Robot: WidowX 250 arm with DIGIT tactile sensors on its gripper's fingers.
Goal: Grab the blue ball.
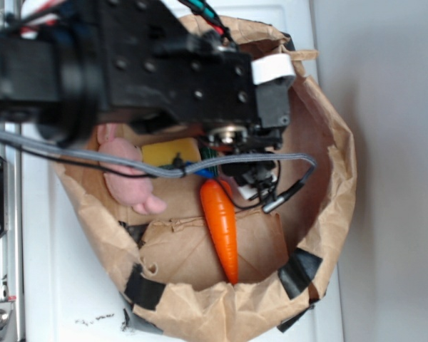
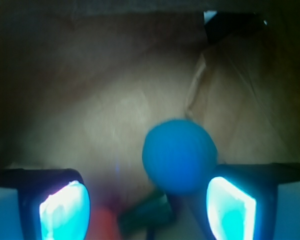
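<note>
wrist view shows the gripper (image 2: pixel 147 210) with jaws spread, its glowing pads (image 2: pixel 65 210) wide apart. between them, nearer the right pad, sits the fuzzy round blue ball (image 2: pixel 179 156) on crinkled brown paper. beyond rises the paper bag (image 2: pixel 240 100) wall, close around.

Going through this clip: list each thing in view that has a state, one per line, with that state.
Gripper: open, fingers either side of the ball, not closed on it.
Small fuzzy teal-blue ball: free, on the bag floor, nearer one finger.
Orange toy carrot with green top: lying flat on the bag floor.
Pink plush toy: lying, partly hidden by the arm.
Brown paper bag: open, rim rolled down.
</note>
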